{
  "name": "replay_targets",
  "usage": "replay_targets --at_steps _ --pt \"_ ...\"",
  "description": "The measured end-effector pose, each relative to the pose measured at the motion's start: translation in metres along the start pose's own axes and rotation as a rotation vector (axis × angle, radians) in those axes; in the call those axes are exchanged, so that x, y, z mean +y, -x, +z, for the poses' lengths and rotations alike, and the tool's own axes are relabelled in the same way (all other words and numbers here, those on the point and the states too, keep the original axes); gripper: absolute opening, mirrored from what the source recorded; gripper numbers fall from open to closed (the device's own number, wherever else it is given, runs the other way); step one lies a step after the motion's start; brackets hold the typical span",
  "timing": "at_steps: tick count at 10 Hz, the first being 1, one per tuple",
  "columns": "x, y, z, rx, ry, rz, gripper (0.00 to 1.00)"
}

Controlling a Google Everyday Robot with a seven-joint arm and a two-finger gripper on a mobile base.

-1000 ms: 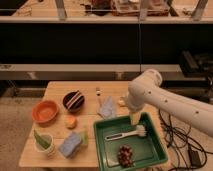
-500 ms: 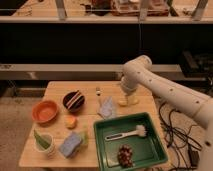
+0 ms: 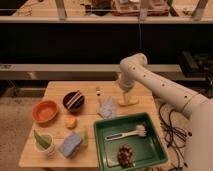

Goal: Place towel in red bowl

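Reaching in from the right, the white arm (image 3: 160, 90) bends at its elbow and points down over the far right part of the wooden counter (image 3: 56, 90). Its hand (image 3: 125, 94) hangs right above a pale yellow object (image 3: 128, 102) lying there; whether the two touch cannot be told, but the hand is spread open.

The towel (image 3: 107, 108), a crumpled grey-blue cloth, lies on the counter near the middle. It sits to the left of the yellow object, at the far left corner of the green tray (image 3: 156, 134), and nothing holds it. The red bowl (image 3: 45, 111) stands well apart from it at the left edge of the counter.

Between bowl and towel sits a dark bowl (image 3: 74, 100) with pale stripes, and an orange fruit (image 3: 71, 121) lies just in front of it. A small pale item (image 3: 98, 92) stands behind the towel. At the near left, a white cup (image 3: 46, 144) holds something green, with a blue packet (image 3: 71, 145) beside it. Inside the tray lie a white brush (image 3: 127, 134) and a dark reddish cluster (image 3: 124, 155).
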Motion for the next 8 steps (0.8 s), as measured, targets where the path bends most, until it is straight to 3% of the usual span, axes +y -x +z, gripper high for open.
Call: replay_targets --at_steps 3,4,5,8 --pt "-0.005 0.003 0.002 -0.021 0.002 -0.015 0.80" --pt "-0.010 0.009 0.004 -0.047 0.001 -0.024 0.80" --pt "-0.013 0.013 0.010 -0.068 0.005 -0.029 0.80" --pt "-0.013 0.025 0.039 -0.068 0.024 -0.052 0.80"
